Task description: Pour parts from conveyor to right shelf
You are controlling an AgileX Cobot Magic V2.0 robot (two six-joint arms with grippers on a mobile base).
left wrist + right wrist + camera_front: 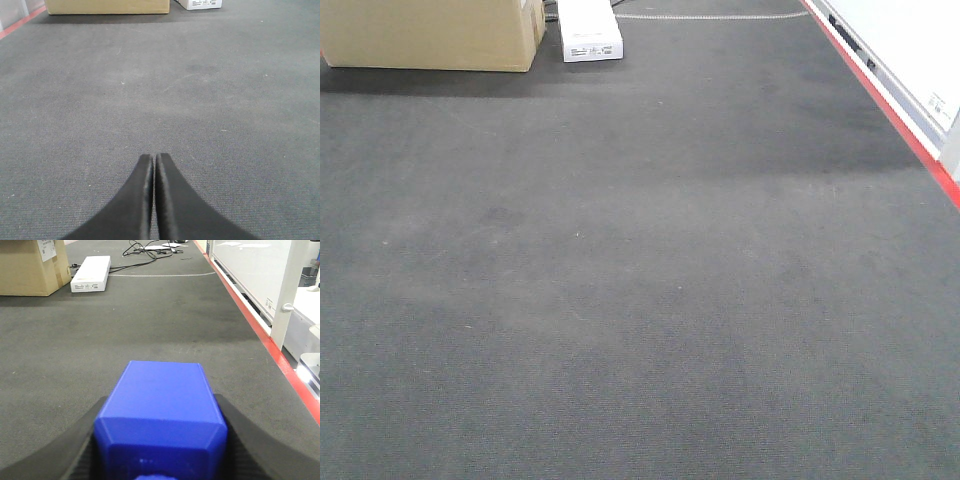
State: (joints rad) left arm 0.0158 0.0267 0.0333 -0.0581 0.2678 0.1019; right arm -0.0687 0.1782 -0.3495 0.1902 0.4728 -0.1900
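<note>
In the right wrist view my right gripper (161, 415) is shut on a blue plastic box (161, 405), which fills the gap between the black fingers (70, 450) and is held above the dark carpet. In the left wrist view my left gripper (154, 159) is shut and empty, its two black fingers pressed together above the grey carpet. No conveyor, shelf or loose parts show in any view. Neither gripper shows in the front view.
A large cardboard box (430, 35) and a flat white box (590, 30) lie on the carpet ahead; both show in the right wrist view, the cardboard box (30, 265) and the white box (92, 272). A red floor line (900, 125) and white partition (250, 270) run along the right. Cables (150, 247) lie far back.
</note>
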